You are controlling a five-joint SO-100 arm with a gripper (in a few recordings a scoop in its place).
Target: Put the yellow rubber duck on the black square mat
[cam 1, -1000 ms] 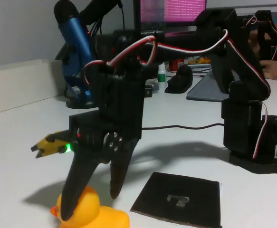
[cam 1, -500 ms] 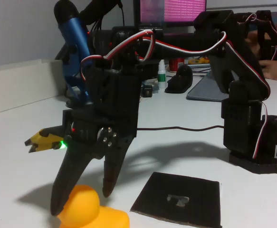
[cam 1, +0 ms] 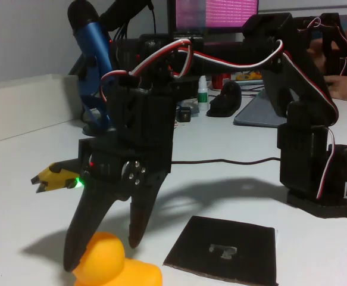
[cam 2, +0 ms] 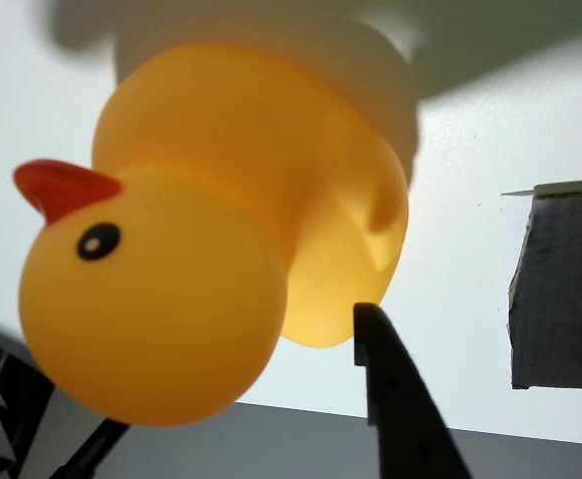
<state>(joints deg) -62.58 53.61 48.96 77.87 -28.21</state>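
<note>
Gripper [cam 1: 105, 253] unmoved since half a second ago, fingers spread astride yellow rubber duck [cam 1: 111, 262], black square mat [cam 1: 224, 249] beside.

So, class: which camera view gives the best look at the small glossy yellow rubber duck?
The wrist view: the yellow rubber duck shows large, with red-orange beak, dark eye, head and body all clear. In the fixed view the duck sits at the bottom edge, cropped, with a dark gripper finger crossing its head.
</note>
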